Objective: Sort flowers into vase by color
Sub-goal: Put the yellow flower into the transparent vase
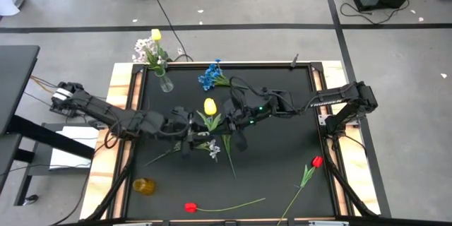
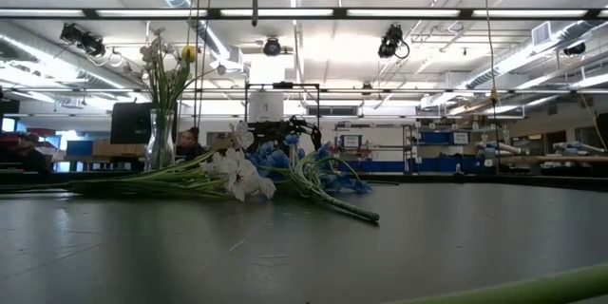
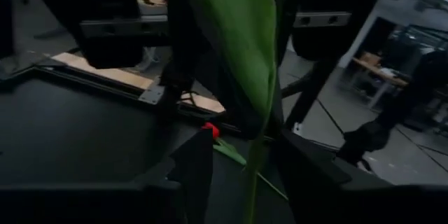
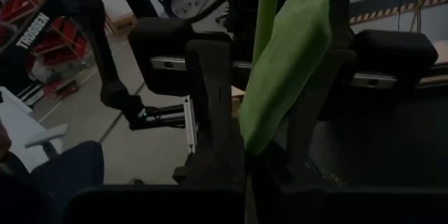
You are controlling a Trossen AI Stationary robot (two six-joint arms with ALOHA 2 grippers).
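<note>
High view: both arms meet mid-table at the yellow tulip (image 1: 210,105), held off the mat, blossom toward the far edge. Right gripper (image 1: 235,122) is clamped on its stalk just below the blossom. Right wrist view: fingers (image 4: 210,84) closed together on the green stalk (image 4: 267,14), a leaf (image 4: 290,56) hanging between them.

Left gripper (image 1: 189,138) sits just beside the right one, lower on the same stalk. Left wrist view: fingers (image 3: 192,164) stand apart, stalk and leaf (image 3: 241,35) passing through the gap; contact cannot be told.

White cluster (image 1: 214,149) lies on the mat right beside the left gripper. Blue cluster (image 1: 209,76) lies beyond the right gripper, toward the far edge. Glass vase (image 1: 164,81), well beyond the left gripper at the far left corner, holds white blossoms and one yellow tulip (image 1: 155,35). Amber vase (image 1: 143,186) lies near the front edge, on the left arm's side. One red tulip (image 1: 190,207) lies at the front edge; another red tulip (image 1: 316,161) lies well off to the right arm's side.
</note>
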